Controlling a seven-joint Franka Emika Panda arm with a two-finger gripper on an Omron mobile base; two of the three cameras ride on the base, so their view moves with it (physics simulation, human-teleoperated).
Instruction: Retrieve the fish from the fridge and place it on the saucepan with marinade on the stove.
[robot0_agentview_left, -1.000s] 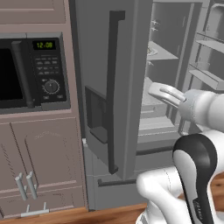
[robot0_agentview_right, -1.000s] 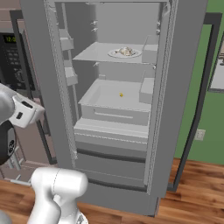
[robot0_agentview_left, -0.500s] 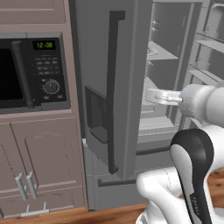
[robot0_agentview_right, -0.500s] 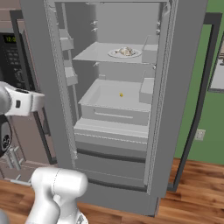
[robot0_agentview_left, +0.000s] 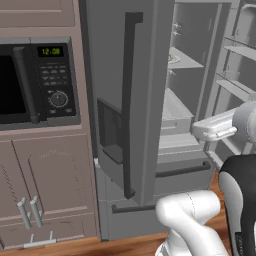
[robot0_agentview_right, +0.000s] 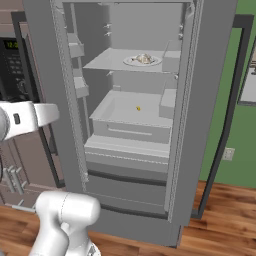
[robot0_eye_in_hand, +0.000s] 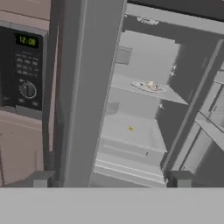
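Note:
The fridge (robot0_agentview_right: 210, 100) stands with both doors swung open. The fish (robot0_agentview_right: 144, 59) is a small pale lump lying on a white plate (robot0_agentview_right: 131, 62) on the upper shelf. In the hand view the fish (robot0_eye_in_hand: 152, 85) sits far ahead, past the edge of the left fridge door (robot0_eye_in_hand: 92, 87). My gripper (robot0_eye_in_hand: 110, 180) is open, fingertips wide apart, nothing between them, well short of the shelves. My white hand (robot0_agentview_left: 214, 127) hovers level in front of the open fridge (robot0_agentview_left: 145, 100). The saucepan, the marinade and the stove are out of view.
A tiny yellow speck (robot0_agentview_right: 138, 108) lies in the pale bin below the fish's shelf. A black-fronted microwave (robot0_agentview_left: 35, 80) sits in brown cabinets left of the fridge. The left door with its long dark handle (robot0_agentview_left: 129, 100) juts out between microwave and shelves. The floor is wood.
My hand has moved right and a little lower in the left base view and now lies level. The fridge, plate and fish have not moved.

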